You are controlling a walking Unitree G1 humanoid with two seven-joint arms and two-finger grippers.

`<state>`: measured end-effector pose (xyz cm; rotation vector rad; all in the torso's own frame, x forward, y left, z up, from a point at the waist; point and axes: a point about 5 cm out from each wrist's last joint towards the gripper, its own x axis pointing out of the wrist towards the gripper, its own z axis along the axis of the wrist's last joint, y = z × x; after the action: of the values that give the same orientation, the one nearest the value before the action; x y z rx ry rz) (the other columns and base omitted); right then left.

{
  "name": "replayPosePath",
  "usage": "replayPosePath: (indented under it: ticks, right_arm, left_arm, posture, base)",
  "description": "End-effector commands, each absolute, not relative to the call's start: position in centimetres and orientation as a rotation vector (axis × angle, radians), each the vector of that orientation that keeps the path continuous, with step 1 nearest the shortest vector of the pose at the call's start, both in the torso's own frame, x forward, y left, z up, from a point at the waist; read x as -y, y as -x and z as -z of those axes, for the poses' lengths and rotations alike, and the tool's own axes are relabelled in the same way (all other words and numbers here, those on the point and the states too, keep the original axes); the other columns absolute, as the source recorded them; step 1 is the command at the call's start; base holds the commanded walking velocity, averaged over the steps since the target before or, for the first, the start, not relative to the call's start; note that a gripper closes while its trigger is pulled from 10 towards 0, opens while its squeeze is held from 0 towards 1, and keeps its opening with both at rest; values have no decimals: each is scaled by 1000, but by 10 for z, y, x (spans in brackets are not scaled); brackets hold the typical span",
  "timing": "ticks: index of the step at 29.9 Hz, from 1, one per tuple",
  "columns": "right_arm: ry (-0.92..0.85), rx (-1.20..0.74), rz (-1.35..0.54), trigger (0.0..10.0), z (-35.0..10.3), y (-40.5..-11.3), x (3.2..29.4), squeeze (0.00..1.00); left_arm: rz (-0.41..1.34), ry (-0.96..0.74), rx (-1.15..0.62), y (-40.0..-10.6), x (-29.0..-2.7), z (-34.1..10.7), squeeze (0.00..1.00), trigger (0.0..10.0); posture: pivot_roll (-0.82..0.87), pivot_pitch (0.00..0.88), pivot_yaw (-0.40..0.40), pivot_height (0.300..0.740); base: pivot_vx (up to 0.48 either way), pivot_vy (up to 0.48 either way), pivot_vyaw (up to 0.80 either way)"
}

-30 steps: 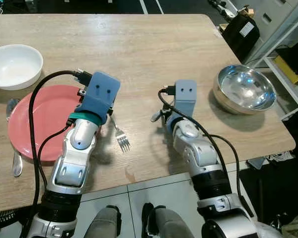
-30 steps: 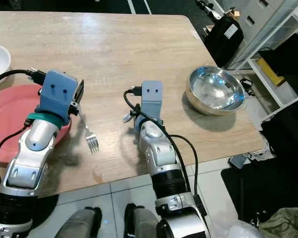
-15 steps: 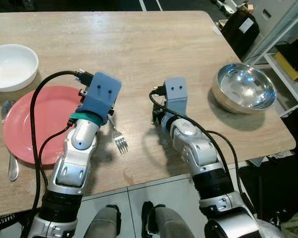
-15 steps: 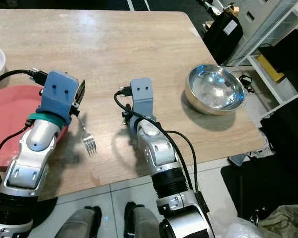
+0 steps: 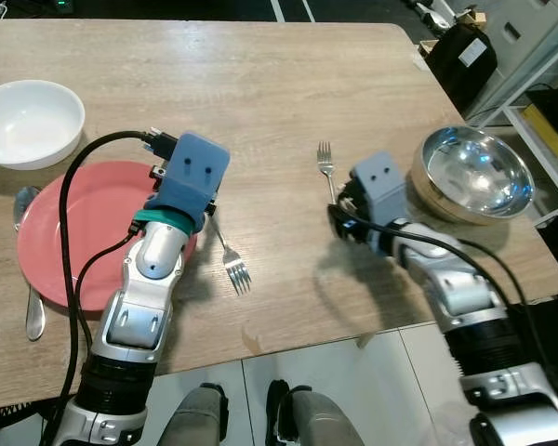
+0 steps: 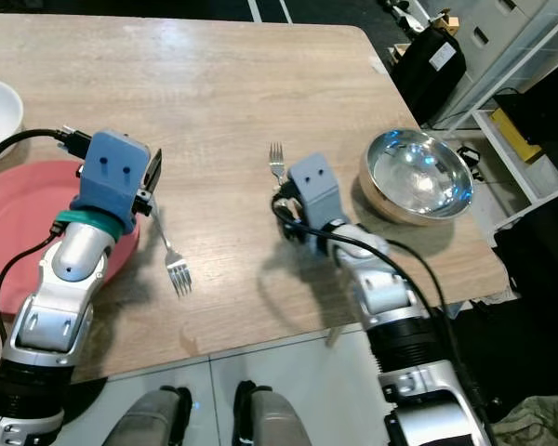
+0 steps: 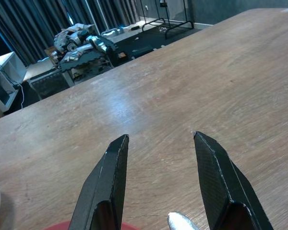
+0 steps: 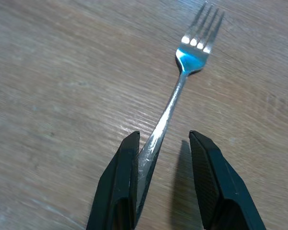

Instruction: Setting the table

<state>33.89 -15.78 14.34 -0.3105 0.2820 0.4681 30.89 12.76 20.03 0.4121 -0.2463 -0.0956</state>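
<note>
Fork (image 8: 182,86) lies btwn parted right jaws, unpinched; left jaws parted too, by red plate (image 5: 70,228).

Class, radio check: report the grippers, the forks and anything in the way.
Right gripper open around a fork's handle beside the steel bowl. Left gripper open over the second fork, by the red plate. Nothing in the way.

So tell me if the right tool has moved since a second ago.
Yes. The right tool has swung toward the steel bowl, now beside its rim, with a fork between its fingers.
</note>
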Motion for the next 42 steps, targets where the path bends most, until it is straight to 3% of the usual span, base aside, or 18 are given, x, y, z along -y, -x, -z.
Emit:
replayPosePath:
  ticks: [1, 11, 18, 28, 34, 35, 36, 37, 38, 42]
  right_arm:
    - [321, -454, -466, 10000, -108, -327, 174, 0]
    - [251, -376, -452, 10000, -134, -332, 177, 0]
    - [19, -232, -324, 10000, -165, -335, 153, 0]
    - [-146, -269, -286, 10000, -149, -325, 124, 0]
    - [-204, -210, -2, 10000, -140, -335, 131, 0]
    - [-207, -201, 17, 10000, -143, -338, 132, 63]
    - [-207, -201, 17, 10000, -143, -338, 132, 63]
    - [-213, -190, 9, 10000, -147, -340, 129, 753]
    - [-210, -178, 0, 10000, -151, -342, 127, 1000]
    - [-217, -158, -34, 10000, -157, -343, 120, 1000]
  left_arm:
    - [113, -404, 237, -309, -123, -196, 0, 10000]
    - [118, -403, 237, -308, -122, -195, 0, 10000]
    - [127, -404, 233, -308, -121, -194, 0, 10000]
    - [134, -407, 232, -307, -120, -194, 0, 10000]
    - [141, -407, 232, -308, -119, -194, 0, 10000]
    - [142, -408, 232, -308, -119, -194, 0, 10000]
    - [142, -408, 232, -308, -119, -194, 0, 10000]
    - [142, -408, 233, -307, -119, -195, 0, 10000]
    - [142, -408, 234, -307, -119, -195, 0, 10000]
    - [140, -409, 235, -307, -119, -195, 0, 10000]
  posture:
    - [77, 126, -86, 740]
    - [74, 127, -87, 740]
    - [73, 137, -79, 740]
    - [73, 141, -73, 740]
    - [71, 144, -71, 740]
    - [77, 145, -71, 740]
    - [77, 145, -71, 740]
    - [78, 144, -73, 740]
    - [80, 144, -73, 740]
    - [83, 144, -77, 740]
  base:
    - [0, 0, 0]
    - [0, 0, 0]
    - [0, 0, 0]
    - [0, 0, 0]
    - [0, 0, 0]
    - [0, 0, 0]
    - [0, 0, 0]
    - [0, 0, 0]
    - [0, 0, 0]
    - [0, 0, 0]
